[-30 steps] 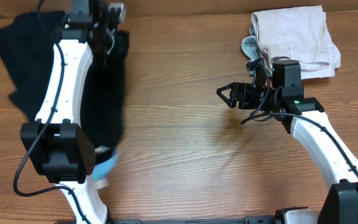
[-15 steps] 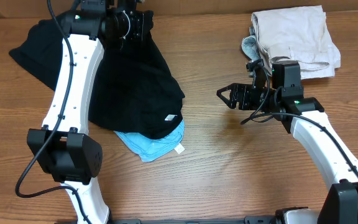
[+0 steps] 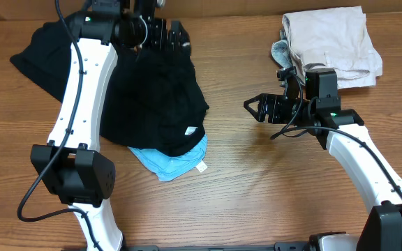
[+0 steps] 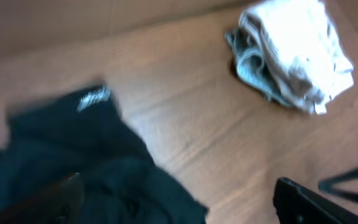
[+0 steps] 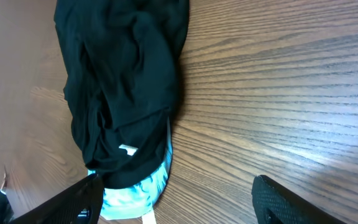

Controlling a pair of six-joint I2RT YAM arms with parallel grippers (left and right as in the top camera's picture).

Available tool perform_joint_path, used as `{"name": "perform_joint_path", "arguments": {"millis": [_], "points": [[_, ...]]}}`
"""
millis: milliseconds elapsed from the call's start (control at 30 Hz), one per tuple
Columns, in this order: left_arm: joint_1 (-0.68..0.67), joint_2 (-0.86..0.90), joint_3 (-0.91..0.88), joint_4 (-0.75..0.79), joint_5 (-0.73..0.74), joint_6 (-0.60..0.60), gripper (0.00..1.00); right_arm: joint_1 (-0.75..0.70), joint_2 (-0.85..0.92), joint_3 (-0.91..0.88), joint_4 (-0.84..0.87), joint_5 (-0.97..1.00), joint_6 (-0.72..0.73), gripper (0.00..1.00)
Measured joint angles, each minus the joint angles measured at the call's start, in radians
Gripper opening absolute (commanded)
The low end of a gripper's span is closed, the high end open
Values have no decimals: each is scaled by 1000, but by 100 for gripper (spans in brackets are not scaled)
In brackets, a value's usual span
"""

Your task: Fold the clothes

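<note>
A heap of black clothes [image 3: 152,104] lies at the table's left, with a small white tag near its front edge. A light-blue garment [image 3: 169,162] pokes out from under it. My left gripper [image 3: 179,37] hovers open over the heap's far right edge, holding nothing. In the blurred left wrist view, black cloth [image 4: 73,162] lies below the spread left gripper [image 4: 179,211]. My right gripper [image 3: 257,108] stands open over bare wood at centre right, pointing left. Ahead of the right gripper [image 5: 179,205], the right wrist view shows the black heap [image 5: 123,81] and the light-blue garment [image 5: 135,190].
A folded beige stack [image 3: 333,42] lies at the far right corner, with a grey-blue cloth [image 3: 281,50] tucked at its left side. The same beige stack [image 4: 291,50] shows in the left wrist view. Bare wood table [image 3: 250,188] lies between the two arms.
My left arm swung right, dragging the black garment and the light-blue one, then its gripper opened and let the cloth go. The right arm has stayed in place.
</note>
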Motion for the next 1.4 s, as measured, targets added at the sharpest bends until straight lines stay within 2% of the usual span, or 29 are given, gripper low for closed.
{"name": "perform_joint_path", "arguments": {"millis": [167, 333, 433, 633, 900, 1067, 1200, 1400], "points": [[0, -2, -57, -213, -79, 0, 100, 0, 0, 0, -1, 4, 0, 82], [0, -1, -284, -275, -161, 0, 100, 0, 0, 0, -3, 13, 0, 83], [0, -1, -434, -212, -177, -13, 100, 0, 0, 0, -3, 14, 0, 83], [-3, -1, -690, 52, -171, -62, 100, 0, 0, 0, -3, 21, 0, 83], [-5, -108, -889, 315, -216, -154, 100, 0, 0, 0, -3, 22, -1, 84], [20, -145, -970, 411, -216, -198, 100, 0, 0, 0, -3, 29, 0, 84], [88, -154, -995, 452, -219, -228, 100, 0, 0, 0, -3, 40, 0, 84], [323, -156, -1004, 472, -298, -237, 100, 0, 0, 0, 0, 55, 0, 85]]}}
